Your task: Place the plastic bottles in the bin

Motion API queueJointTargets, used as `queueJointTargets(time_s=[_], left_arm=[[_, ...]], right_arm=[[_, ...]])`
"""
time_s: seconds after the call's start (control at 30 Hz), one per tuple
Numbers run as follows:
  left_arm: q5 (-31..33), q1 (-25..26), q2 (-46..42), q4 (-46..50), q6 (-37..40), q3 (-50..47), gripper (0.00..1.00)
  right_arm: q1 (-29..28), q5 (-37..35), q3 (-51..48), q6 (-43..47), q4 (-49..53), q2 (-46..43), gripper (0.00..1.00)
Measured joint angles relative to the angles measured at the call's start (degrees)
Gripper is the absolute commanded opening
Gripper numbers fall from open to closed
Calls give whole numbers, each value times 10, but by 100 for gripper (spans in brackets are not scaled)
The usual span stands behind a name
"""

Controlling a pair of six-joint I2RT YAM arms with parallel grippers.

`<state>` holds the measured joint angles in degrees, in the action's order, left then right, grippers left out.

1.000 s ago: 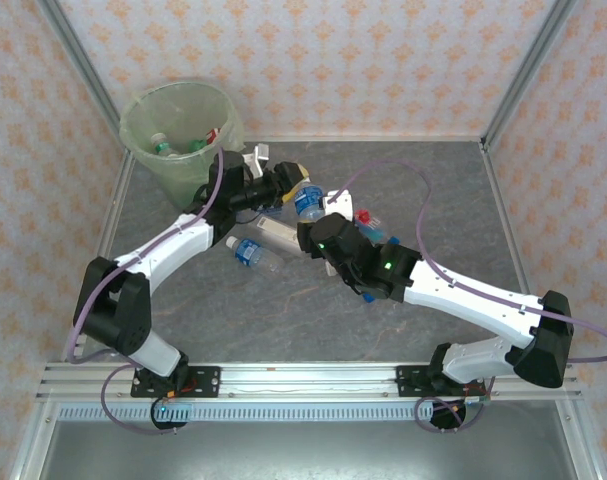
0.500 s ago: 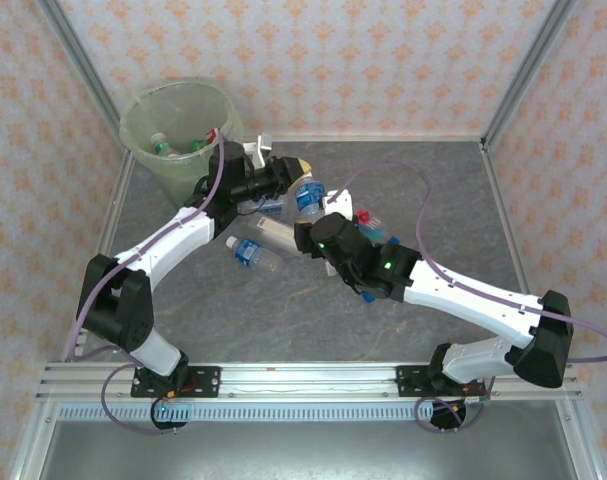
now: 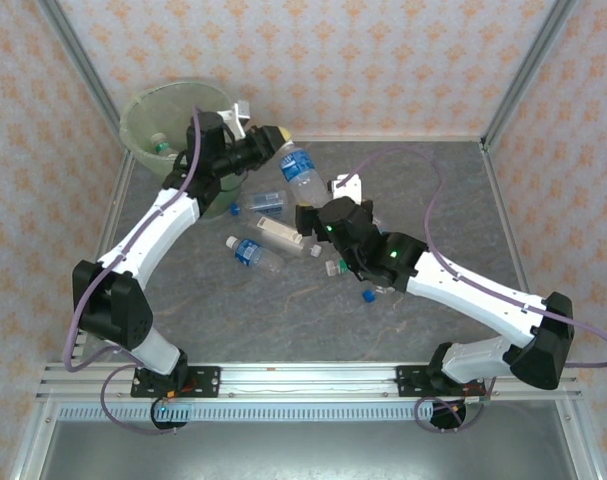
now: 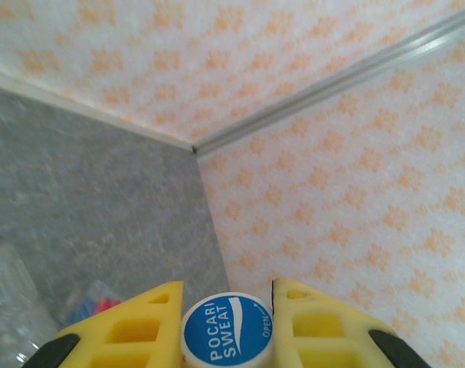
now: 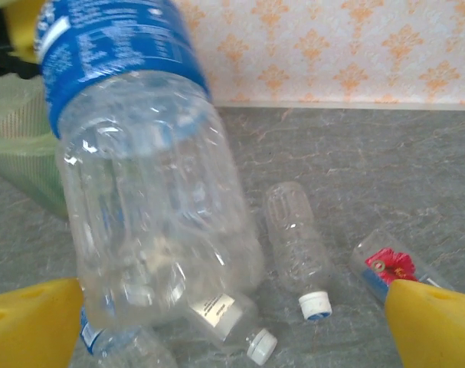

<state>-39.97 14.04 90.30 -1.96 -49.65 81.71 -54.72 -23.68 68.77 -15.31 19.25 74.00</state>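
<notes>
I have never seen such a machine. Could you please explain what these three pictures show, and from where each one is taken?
These are two robot arms, the left arm and the right arm, bolted at the near edge of a grey table. The wide picture comes from a fixed camera above and behind them. The other two come from small cameras on the wrists, so each shows its own yellow fingers. The left gripper is shut on the blue cap of a clear bottle and holds it in the air near the pale-green bin, which has some bottles inside. The right gripper is open and holds nothing. More bottles lie on the table, for example one with a blue label.
</notes>
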Motion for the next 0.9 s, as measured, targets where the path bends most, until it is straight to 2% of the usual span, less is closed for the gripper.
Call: queueJointTargets(time_s=[0.47, 0.67, 0.9], left_arm=[[97, -141, 1, 167, 95, 184, 20], [199, -175, 19, 236, 144, 273, 20], [347, -179, 80, 313, 185, 376, 20]], right_arm=[[86, 70, 33, 56, -52, 12, 100], [114, 110, 42, 78, -60, 31, 100], [154, 153, 51, 92, -67, 49, 100]])
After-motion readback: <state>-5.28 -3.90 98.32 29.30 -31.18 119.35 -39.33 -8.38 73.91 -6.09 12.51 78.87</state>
